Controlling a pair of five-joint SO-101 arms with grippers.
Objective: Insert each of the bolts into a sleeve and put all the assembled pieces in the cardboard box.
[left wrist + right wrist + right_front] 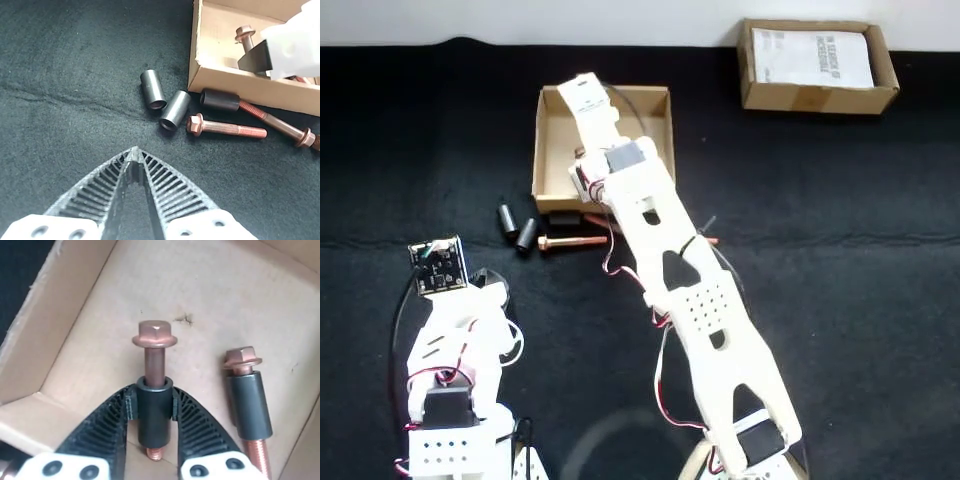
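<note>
My right gripper (154,392) is shut on a black sleeve with a copper bolt (154,340) through it, held just above the floor of the cardboard box (100,315). A second assembled piece (247,400) lies in the box beside it. My left gripper (134,154) is shut and holds nothing, over the black cloth short of the parts. Ahead of it lie two loose sleeves (152,90) (175,110), a bare bolt (226,128), and a bolt wearing a sleeve (220,100) against the box's outer wall (240,85). The box (552,140) sits at the table's middle back.
A second cardboard box (817,70) with a printed sheet stands at the back right. The right arm (670,270) stretches diagonally across the table's middle. The left arm (450,340) sits at the front left. Black cloth (840,300) covers the table.
</note>
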